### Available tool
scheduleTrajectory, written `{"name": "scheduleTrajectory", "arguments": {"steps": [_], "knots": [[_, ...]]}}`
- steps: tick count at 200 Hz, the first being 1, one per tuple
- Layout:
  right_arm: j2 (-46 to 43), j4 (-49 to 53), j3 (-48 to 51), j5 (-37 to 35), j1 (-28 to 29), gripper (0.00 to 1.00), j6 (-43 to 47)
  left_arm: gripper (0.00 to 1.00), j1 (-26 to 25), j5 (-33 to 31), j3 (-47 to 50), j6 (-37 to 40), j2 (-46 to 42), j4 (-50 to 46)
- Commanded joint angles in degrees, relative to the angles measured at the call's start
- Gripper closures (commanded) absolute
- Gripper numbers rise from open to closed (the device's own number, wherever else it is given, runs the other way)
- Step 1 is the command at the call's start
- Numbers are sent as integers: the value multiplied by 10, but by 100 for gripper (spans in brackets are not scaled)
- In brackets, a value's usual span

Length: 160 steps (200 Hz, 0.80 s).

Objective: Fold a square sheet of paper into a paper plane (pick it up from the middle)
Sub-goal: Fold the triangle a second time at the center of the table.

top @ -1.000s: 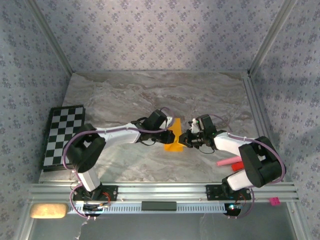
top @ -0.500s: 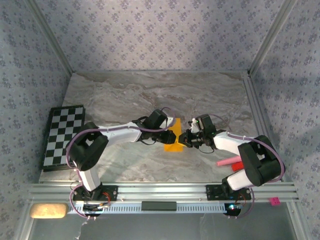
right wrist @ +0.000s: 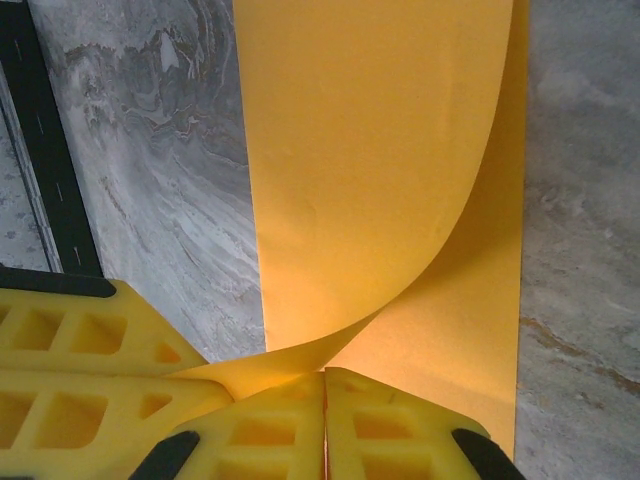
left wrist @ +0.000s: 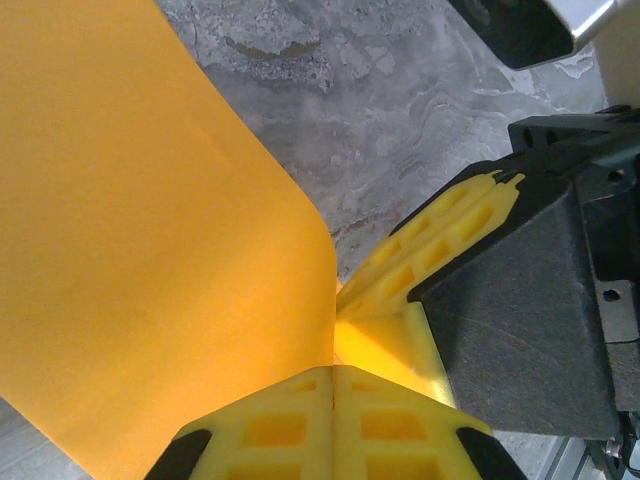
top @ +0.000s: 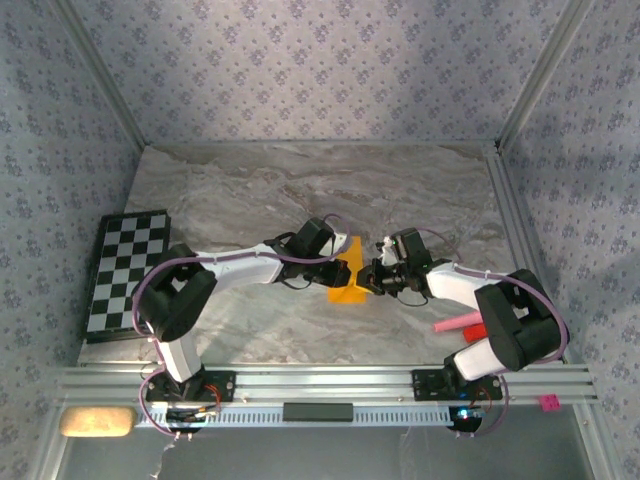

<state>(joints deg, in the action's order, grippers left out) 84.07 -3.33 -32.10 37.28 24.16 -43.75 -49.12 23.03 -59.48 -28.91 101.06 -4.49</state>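
Paper sheet (right wrist: 370, 150) bends, pinched by left tool (left wrist: 333, 372) and right tool (right wrist: 325, 378).

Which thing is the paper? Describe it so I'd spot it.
Start at the middle of the grey marble table. There the orange-yellow sheet of paper curls between the left end effector and right end effector, plain, unlike the chequered board or pink stick.

Both arms stretch low from the near edge of the table (top: 250, 190) toward its middle, forearms angled inward so the wrists nearly meet. The left gripper (top: 343, 262) and right gripper (top: 373, 279) sit tip to tip, each with jaws pressed together on the square sheet of paper (top: 349, 291).
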Motion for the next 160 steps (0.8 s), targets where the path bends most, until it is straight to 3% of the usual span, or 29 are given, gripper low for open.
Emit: {"name": "scheduleTrajectory", "arguments": {"steps": [1,29,82,160], "knots": [[1,41,-14,-26,5,91,11,97,5,8,-11,12,-3,-4],[-3,113,-32,-103,27,91,37,97,5,3,-8,6,-7,-2],[21,139,-44,-151,53,92,44,97,5,0,-4,-3,-7,4],[25,213,-56,-192,37,92,105,97,5,2,8,-34,2,27]]}}
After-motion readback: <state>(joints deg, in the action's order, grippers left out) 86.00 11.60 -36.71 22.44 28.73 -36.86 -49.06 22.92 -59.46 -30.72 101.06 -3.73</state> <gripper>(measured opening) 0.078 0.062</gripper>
